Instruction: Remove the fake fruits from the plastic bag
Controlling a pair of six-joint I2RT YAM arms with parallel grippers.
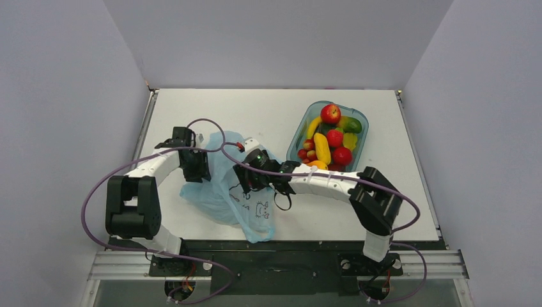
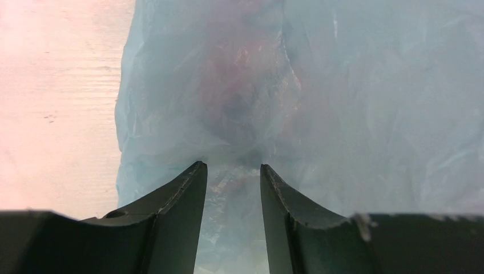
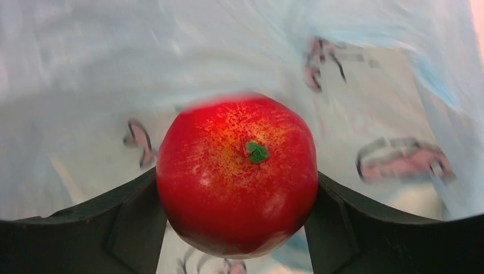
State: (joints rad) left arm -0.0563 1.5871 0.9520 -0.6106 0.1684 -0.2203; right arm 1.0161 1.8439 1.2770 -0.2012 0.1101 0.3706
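Observation:
The light-blue plastic bag point(image 1: 224, 195) lies crumpled on the table between my two grippers. My left gripper point(image 1: 195, 171) is at the bag's left edge; in the left wrist view the left gripper point(image 2: 234, 165) has its jaws apart, with bag film point(image 2: 342, 85) beyond the fingertips. A reddish blur point(image 2: 245, 85) shows through the film. My right gripper point(image 1: 246, 179) is over the bag's middle. In the right wrist view the right gripper point(image 3: 237, 174) is shut on a red apple with yellowish patches point(image 3: 237, 182), with the printed bag point(image 3: 85, 68) behind it. Other bag contents are hidden.
A teal transparent oval tub point(image 1: 365, 119) stands at the back right of the white table point(image 1: 211, 109), filled with several toy fruits. Grey walls close in the table at the left, right and back.

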